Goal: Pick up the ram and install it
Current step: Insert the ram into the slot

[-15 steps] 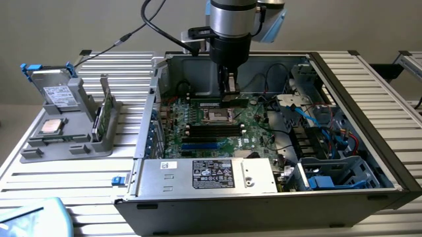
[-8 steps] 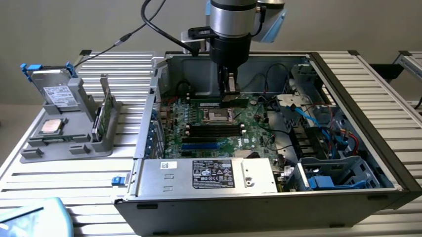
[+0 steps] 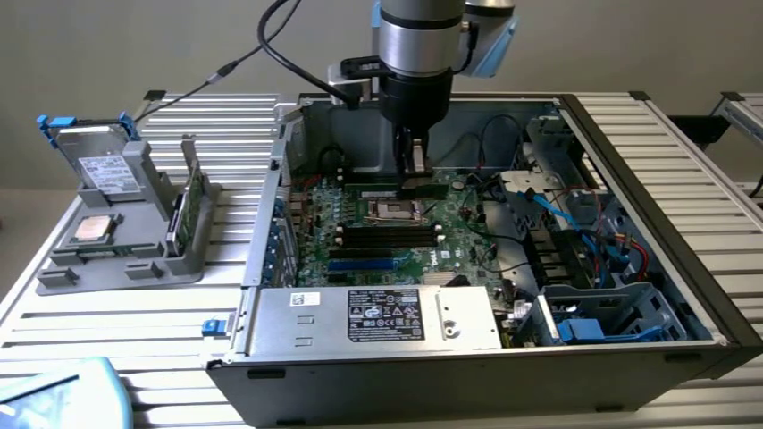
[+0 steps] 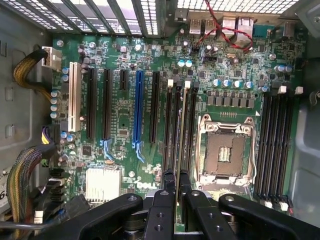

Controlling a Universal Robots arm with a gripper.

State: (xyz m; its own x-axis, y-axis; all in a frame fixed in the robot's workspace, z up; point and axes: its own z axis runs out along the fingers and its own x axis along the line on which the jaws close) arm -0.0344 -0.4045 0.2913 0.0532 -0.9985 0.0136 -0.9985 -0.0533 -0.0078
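Your best seating, by the look of it, comes from keeping the ram (image 4: 181, 145) parallel to one black memory slot (image 4: 193, 130), centred between its end clips, and lowering it straight and level. In the upper centre of the exterior frame, inside the open computer case (image 3: 662, 223), the gripper (image 3: 413, 170) hangs over the motherboard (image 3: 394, 237), fingers (image 4: 167, 182) pinched on the stick, held edge-on above the slots beside the empty processor socket (image 4: 225, 150).

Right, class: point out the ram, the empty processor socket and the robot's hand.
ram (image 4: 180, 130), wrist view, on its thin edge.
processor socket (image 4: 222, 155), wrist view, on its bare centre.
hand (image 4: 177, 176), wrist view, midway between its fingertips.
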